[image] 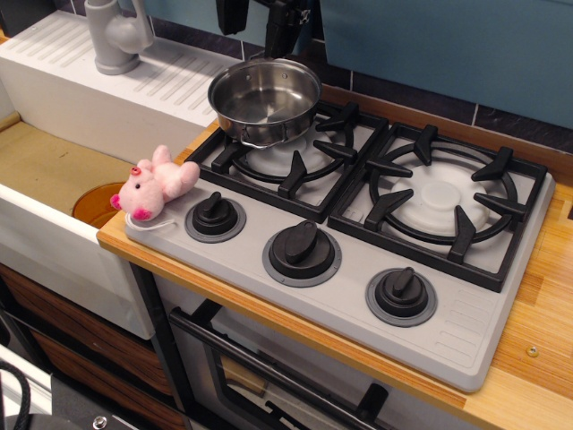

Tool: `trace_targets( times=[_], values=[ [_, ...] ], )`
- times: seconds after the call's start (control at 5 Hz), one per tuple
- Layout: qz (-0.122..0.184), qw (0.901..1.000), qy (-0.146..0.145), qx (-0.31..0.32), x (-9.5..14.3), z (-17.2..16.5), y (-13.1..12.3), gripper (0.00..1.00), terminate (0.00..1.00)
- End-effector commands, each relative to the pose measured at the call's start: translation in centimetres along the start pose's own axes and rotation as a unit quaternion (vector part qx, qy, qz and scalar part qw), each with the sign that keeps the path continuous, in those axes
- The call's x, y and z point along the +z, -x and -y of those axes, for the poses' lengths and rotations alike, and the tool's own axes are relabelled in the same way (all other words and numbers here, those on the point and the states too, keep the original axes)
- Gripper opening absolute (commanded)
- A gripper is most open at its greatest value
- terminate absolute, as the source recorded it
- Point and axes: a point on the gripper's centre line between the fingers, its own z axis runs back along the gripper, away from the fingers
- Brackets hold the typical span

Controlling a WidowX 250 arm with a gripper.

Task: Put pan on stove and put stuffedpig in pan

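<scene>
Counter (537,296): wooden top, running from the sink side at the left edge to the right edge.
Stove (466,331): grey two-burner hob covering most of the counter, three black knobs along its front edge.
Sink (54,170): white basin off the counter's left edge, grey tap (116,36) at its back corner.
Pan (265,98): shiny steel, upright and empty, sitting on the back left part of the left burner's grate (overhanging it toward the back edge).
Gripper (269,22): black, just above the pan's far rim at the back edge, mostly cut off by the frame; fingers apart from the pan, holding nothing, opening width unclear.
Stuffedpig (154,183): pink, lying on the stove's front left corner, beside the leftmost knob.
</scene>
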Motion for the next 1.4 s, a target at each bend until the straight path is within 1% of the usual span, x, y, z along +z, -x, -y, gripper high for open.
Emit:
trace_targets(
  times=[0.0, 0.6, 0.8, 1.0, 1.2],
  values=[
    [0.038, 0.9978, -0.05, -0.021, 5.1, -0.2, 0.7, 1.0, 0.0],
    [0.038, 0.9978, -0.05, -0.021, 5.1, -0.2, 0.7, 1.0, 0.0],
    [0.07, 0.9969, -0.034, -0.004, 4.7, -0.7, 3.5, 1.0, 0.0],
    [0.084, 0.995, -0.052, 0.014, 4.1, -0.4, 5.7, 1.0, 0.0],
    [0.102, 0.9926, -0.062, 0.023, 3.3, -0.5, 7.7, 1.0, 0.0]
  ],
)
